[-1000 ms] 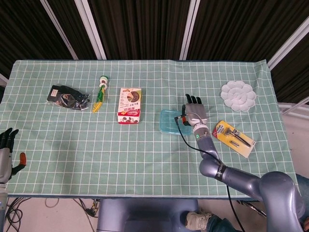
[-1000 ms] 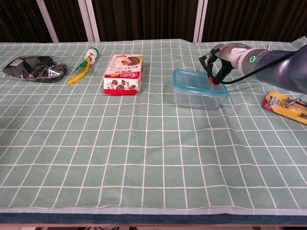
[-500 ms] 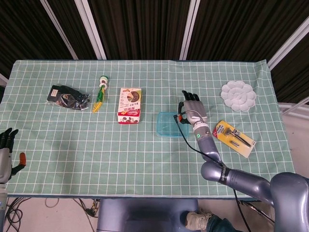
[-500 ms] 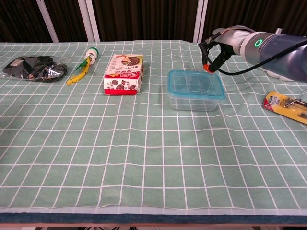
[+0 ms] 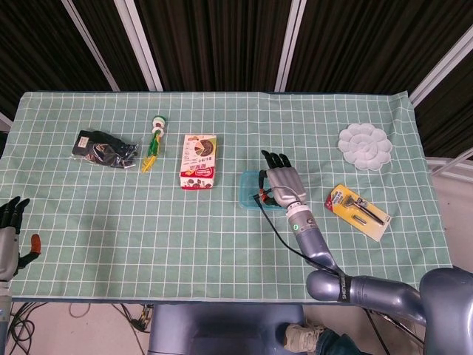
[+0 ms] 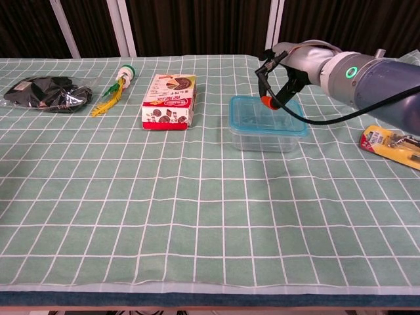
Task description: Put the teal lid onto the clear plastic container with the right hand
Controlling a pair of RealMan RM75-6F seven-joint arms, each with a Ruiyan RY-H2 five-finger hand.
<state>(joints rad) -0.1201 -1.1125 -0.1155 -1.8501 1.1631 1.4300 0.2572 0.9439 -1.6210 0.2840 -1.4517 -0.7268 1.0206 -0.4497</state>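
Observation:
The clear plastic container (image 6: 264, 139) stands right of the table's centre, and the teal lid (image 6: 283, 122) lies flat on top of it. From the head view only the lid's left part (image 5: 249, 191) shows. My right hand (image 5: 282, 183) hovers over the lid's right half with its fingers stretched out and nothing in them. In the chest view that hand (image 6: 296, 65) is above the container's far side, an orange fingertip (image 6: 267, 100) pointing down close to the lid; contact cannot be told. My left hand (image 5: 10, 220) hangs off the table's left front corner, fingers apart and holding nothing.
A cookie box (image 5: 199, 160) lies left of the container. Further left are a green and yellow toy (image 5: 154, 142) and a black bag (image 5: 103, 148). A white palette dish (image 5: 364, 145) sits at the back right, and a packaged tool (image 5: 358, 211) lies right of my right hand.
My right hand let go of the lid's right edge and moved left over the container. The lid went from tilted to lying flat, and the container slid slightly left.

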